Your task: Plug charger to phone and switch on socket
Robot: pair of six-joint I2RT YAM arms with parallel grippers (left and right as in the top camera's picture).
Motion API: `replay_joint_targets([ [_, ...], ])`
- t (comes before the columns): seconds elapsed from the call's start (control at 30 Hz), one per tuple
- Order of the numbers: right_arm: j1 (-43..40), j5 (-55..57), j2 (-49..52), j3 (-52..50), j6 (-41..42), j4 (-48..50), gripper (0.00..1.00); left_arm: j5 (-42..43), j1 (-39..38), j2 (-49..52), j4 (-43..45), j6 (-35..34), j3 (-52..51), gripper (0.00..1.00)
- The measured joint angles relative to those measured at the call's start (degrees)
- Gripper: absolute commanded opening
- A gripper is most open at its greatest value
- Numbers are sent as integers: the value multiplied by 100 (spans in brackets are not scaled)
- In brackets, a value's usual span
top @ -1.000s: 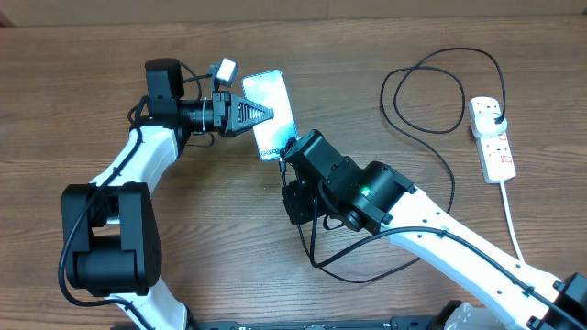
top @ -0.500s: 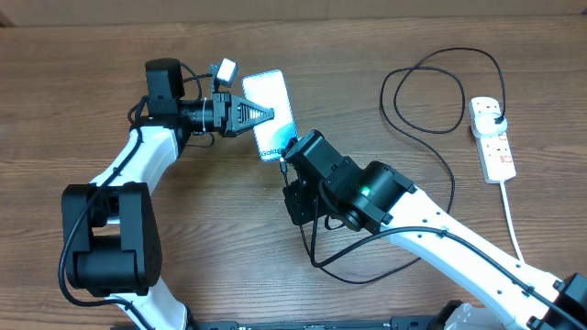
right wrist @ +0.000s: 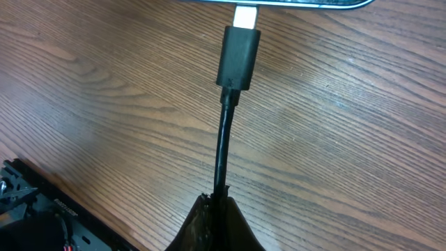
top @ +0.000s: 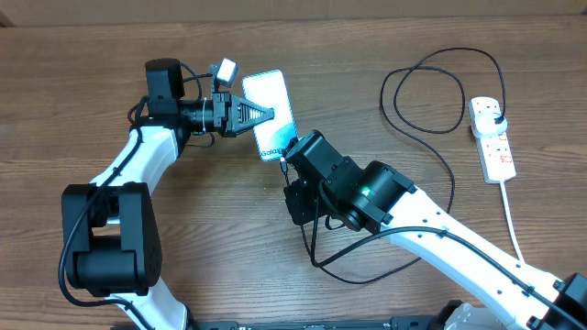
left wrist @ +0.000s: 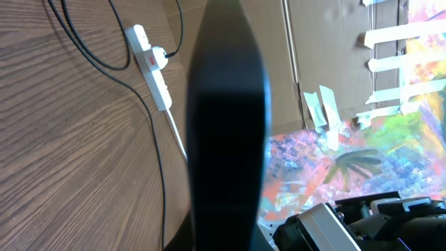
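One table (top: pixel 83 55). One socket (top: pixel 492 139) at its 3 o'clock edge, well apart from both grippers. One phone (top: pixel 275 92) at 12 of centre, with the left gripper (top: pixel 266 114) clamped on its 9 o'clock side. One charger (right wrist: pixel 238 56): connector tip touches the phone's end, the cable is pinched in the closed right gripper (right wrist: pixel 216 203) at 6 of the connector, and the plug sits in the socket.

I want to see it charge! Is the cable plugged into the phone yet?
Not fully. The charger connector meets the edge of the phone, but its silver tip is showing, so it is not pushed all the way in.
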Motion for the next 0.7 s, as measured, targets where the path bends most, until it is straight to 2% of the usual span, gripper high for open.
replay_joint_targets([
  [0.37,-2,37,0,0,0,7,4,-42,20,0,-92,-26,0,4],
  [0.7,-2,-85,0,0,0,55,4,-240,20,0,-109,-520,0,4],
])
